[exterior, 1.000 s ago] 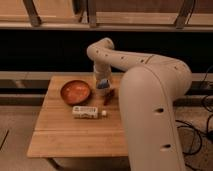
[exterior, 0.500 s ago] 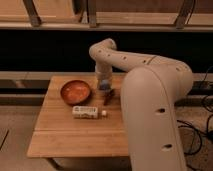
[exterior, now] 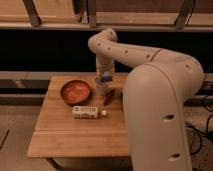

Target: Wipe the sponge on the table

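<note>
My gripper (exterior: 103, 84) points down over the far middle of the wooden table (exterior: 75, 135), just right of the orange bowl. A light-blue part of the gripper shows at its tip, and the gripper looks shut with no sponge in it. The white arm comes down from above and hides the table's right side. The gripper is well clear of the tabletop.
An orange bowl (exterior: 75, 92) sits at the back left of the table. A white oblong bottle (exterior: 86, 112) lies on its side in the middle. A small reddish object (exterior: 109, 98) lies just below the gripper. The robot's large white body (exterior: 160, 120) fills the right.
The gripper has closed in the air. The arm has risen a little above the back of the table.
</note>
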